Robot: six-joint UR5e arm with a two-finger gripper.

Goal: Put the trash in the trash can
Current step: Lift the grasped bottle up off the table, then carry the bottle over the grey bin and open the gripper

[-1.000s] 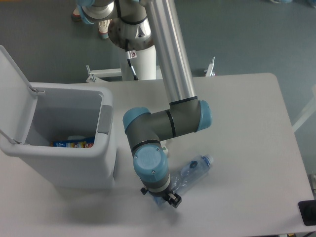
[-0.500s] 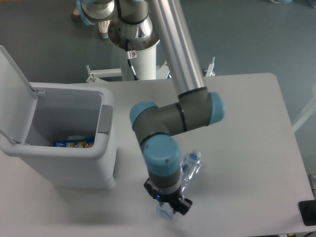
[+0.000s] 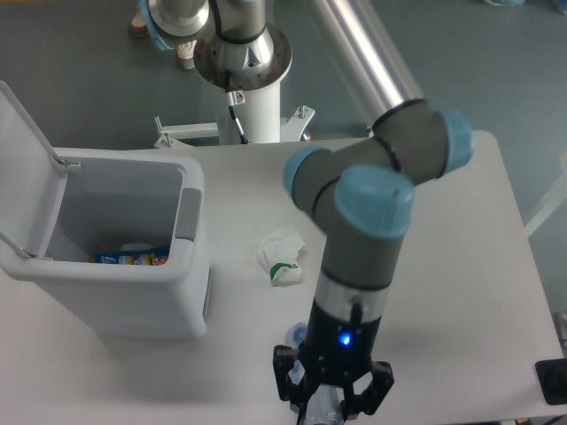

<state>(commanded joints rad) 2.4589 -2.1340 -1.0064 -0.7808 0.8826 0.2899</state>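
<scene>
while the fingers (image 3: 330, 400) grip 1 bottle (image 3: 312, 409), 1 paper wad (image 3: 282, 258) lies near 1 bin (image 3: 133, 312).

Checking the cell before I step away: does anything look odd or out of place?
Only the expected litter: a crumpled paper wad lies on the table beside the open trash can, and the gripper grasps the water bottle near the table's front edge.
</scene>
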